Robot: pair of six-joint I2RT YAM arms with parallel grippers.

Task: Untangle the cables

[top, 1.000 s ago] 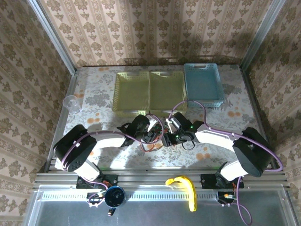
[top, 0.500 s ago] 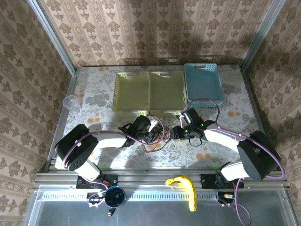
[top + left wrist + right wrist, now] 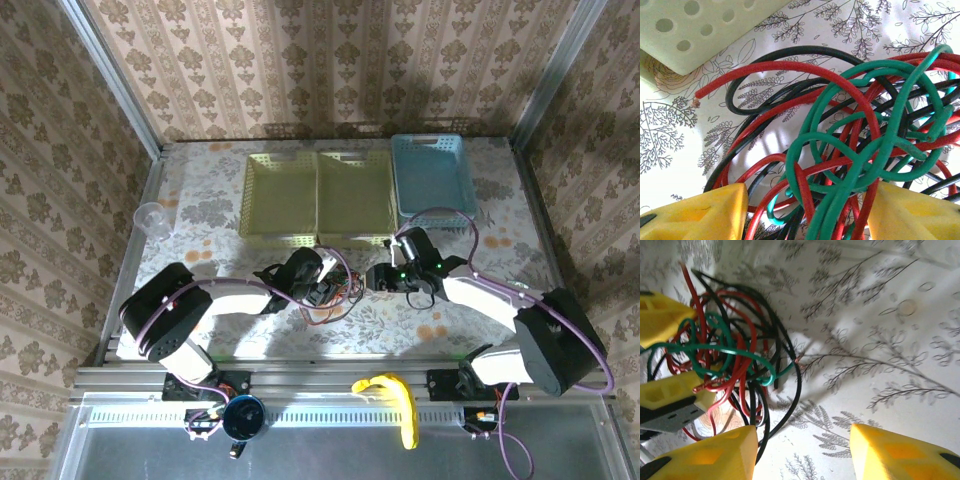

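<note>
The cables (image 3: 338, 293) lie as a knot of thin red, green and black wires on the flowered tablecloth, just in front of the yellow baskets. My left gripper (image 3: 325, 283) reaches into the knot from the left. In the left wrist view its jaws (image 3: 807, 200) stand open, with loops of the cables (image 3: 850, 125) running between the yellow fingers. My right gripper (image 3: 378, 278) hovers just right of the knot. It is open (image 3: 805, 440) over bare cloth, with one black loop of the cables (image 3: 730, 350) passing by its left finger (image 3: 715, 455).
Two yellow-green baskets (image 3: 247, 200) (image 3: 352, 238) and a blue basket (image 3: 398, 180) stand side by side at the back. A corner of a yellow basket (image 3: 700, 30) is close behind the knot. A clear cup (image 3: 150, 218) stands far left. A yellow object (image 3: 398, 398) lies on the front rail.
My right gripper has drawn back to the right, away from the knot, with nothing in it. The left gripper has stayed at the knot and some wires have spread rightward.
</note>
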